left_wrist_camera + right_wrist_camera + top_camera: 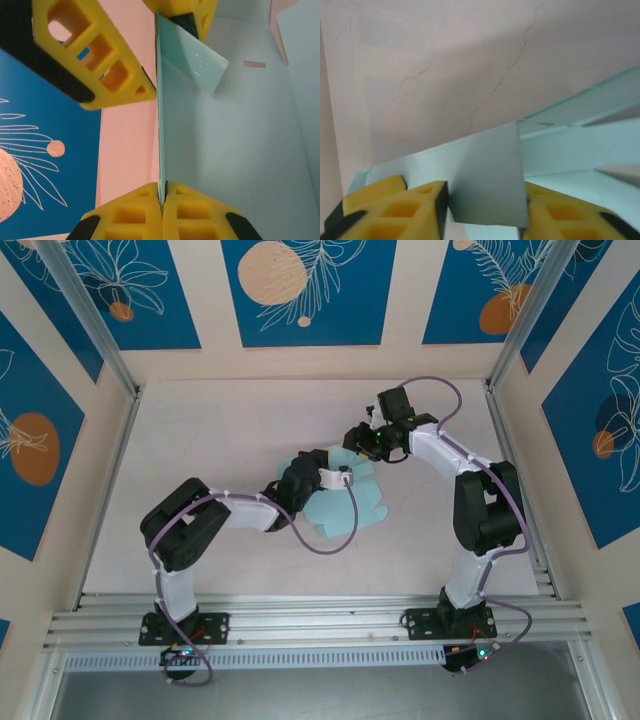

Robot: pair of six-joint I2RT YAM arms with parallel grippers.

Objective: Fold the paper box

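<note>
Pale table (200,440) beneath both my grippers; box (340,508), part-folded light-blue card, lying between them; my left gripper (162,197) pressed together on an upright panel's edge; my right gripper (485,192) part spread, one flap broadside between its fingers.

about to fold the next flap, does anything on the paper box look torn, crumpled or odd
Nothing stands out. The paper box looks clean and uncrumpled, its raised wall pinched in the left gripper, one flap between the fingers of the right gripper. Thin reddish lines on the table look like surface veining.
</note>
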